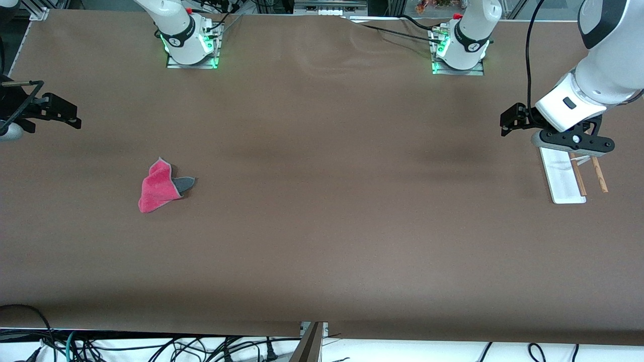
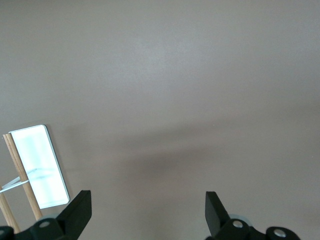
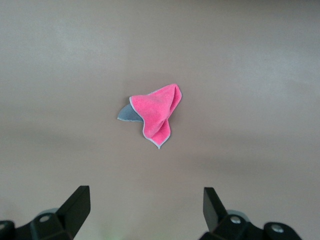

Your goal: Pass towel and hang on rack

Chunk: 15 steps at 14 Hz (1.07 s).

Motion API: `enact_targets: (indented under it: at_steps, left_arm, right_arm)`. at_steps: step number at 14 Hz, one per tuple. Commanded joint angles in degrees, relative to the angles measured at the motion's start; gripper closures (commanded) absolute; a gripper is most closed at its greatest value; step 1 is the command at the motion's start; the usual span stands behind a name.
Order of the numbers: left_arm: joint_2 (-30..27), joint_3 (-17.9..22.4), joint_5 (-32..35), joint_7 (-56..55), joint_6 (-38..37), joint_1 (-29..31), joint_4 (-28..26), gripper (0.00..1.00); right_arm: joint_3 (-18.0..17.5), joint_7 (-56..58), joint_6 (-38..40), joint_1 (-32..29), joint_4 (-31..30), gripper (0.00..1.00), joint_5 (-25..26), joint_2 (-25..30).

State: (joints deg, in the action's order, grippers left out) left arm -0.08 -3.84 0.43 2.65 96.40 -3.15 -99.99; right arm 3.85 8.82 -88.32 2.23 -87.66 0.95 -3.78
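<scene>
Front view: the towel (image 1: 162, 186) is seen crumpled on the surface (image 1: 322, 226) toward the right arm's end, untouched; the rack (image 1: 567, 177) lies at the left arm's end, off to one side of the left gripper (image 1: 509, 122). Nothing is done yet. Nothing is seen between them; only cables (image 1: 151, 347) lie off the surface, at six o'clock.

Left wrist view: jaws are spread, the rack at eight o'clock.

Right wrist view: the right gripper (image 3: 145, 210) is held jaws spread, the towel at the centre.

L gripper (image 2: 145, 212) hangs in air at L arm's end of table, fingers (image 2: 77, 210) spread wide, nothing btwn them; R gripper (image 3: 145, 210) hangs at R arm's end, fingers (image 3: 212, 205) likewise wide apart, empty; both wrists pitched down.
</scene>
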Motion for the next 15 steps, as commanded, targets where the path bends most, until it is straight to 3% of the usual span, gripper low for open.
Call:
enact_targets:
  at_steps: [1,15]
  left_arm:
    - [0.7,-0.1,0.7,-0.9,-1.0,0.1,1.5,0.0]
    - [0.5,-0.1,0.7,-0.8,-1.1,0.6,1.4,0.0]
  right_arm:
    - [-0.6,-0.8,0.3,-0.3,1.2,0.0,-0.4,-0.3]
    - [-0.6,-0.3,0.2,-0.4,1.2,0.0,-0.4,-0.7]
